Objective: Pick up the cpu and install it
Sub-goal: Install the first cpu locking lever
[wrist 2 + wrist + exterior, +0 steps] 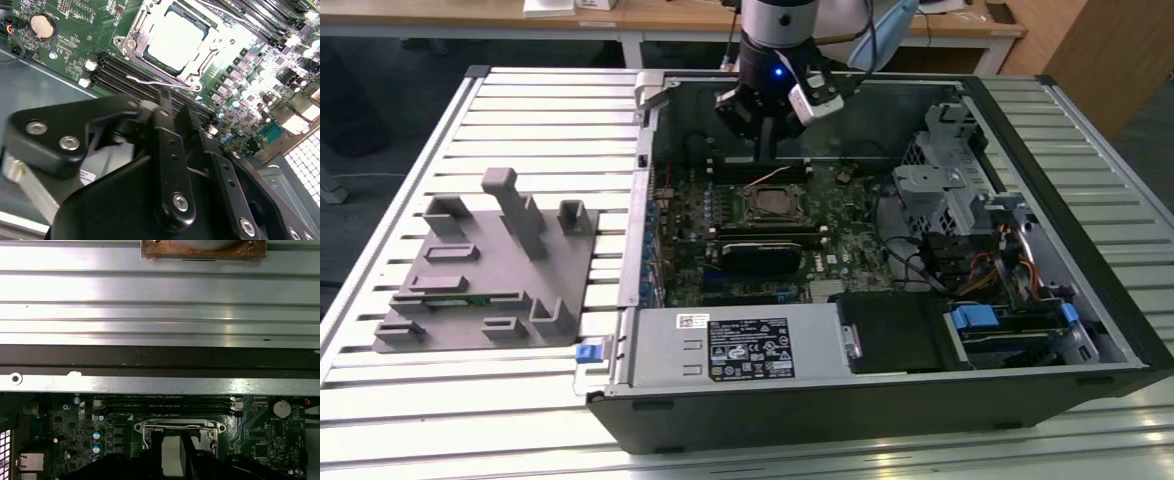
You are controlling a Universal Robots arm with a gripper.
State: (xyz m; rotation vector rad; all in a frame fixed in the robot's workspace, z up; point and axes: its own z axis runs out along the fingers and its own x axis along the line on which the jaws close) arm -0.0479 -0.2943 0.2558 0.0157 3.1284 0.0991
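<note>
Hovering over mobo [720,250], gripper [767,150] near case's [881,420] rear wall; cpu [175,36] sitting in socket [197,75] (silvery top showing); finger state: about half open.

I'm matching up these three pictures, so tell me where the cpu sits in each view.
Exterior view: the cpu lies in the socket at the motherboard's middle, just below the gripper.
Second wrist view: cpu, pale square inside the metal socket frame.
First wrist view: cpu partly behind the gripper.
Shared landmark: the socket frame.
</note>
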